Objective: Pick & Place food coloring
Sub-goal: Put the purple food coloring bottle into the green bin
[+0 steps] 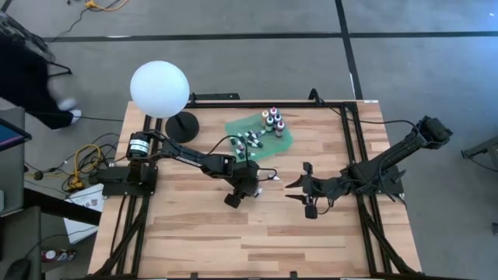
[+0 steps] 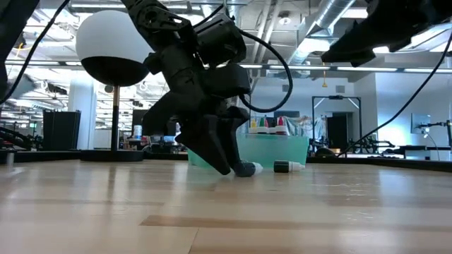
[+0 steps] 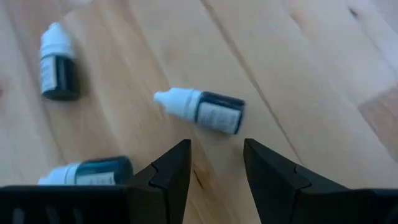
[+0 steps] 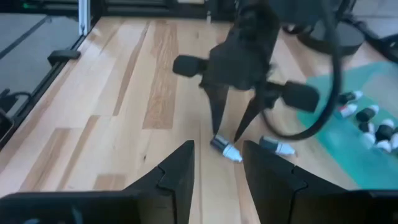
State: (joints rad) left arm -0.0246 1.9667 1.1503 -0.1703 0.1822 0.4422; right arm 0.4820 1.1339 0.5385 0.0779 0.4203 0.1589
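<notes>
A small dark dropper bottle with a white tip [image 3: 202, 110] lies on its side on the pale wooden surface [image 1: 194, 233], just beyond the parted, empty fingers of the left claw [image 3: 216, 163], near the flat green tray [image 1: 261, 134], while the right claw [image 1: 305, 194] waits farther right, released.

You are working in a robotics lab or open industrial workspace. Your light butcher-block wooden desk [image 1: 194, 233] sits inside a black metal frame [image 1: 354, 124] on a grey concrete floor marked with dark lines [image 1: 233, 36]. Beyond the desk, the low view shows exposed silver ceiling ducts [image 2: 332, 14], strip lights, and more black frames and stands. A white globe lamp on a round black base [image 1: 159, 89] stands at the desk's far edge, and loose yellow and black cables [image 1: 82, 163] lie on the floor beside the desk.
</notes>
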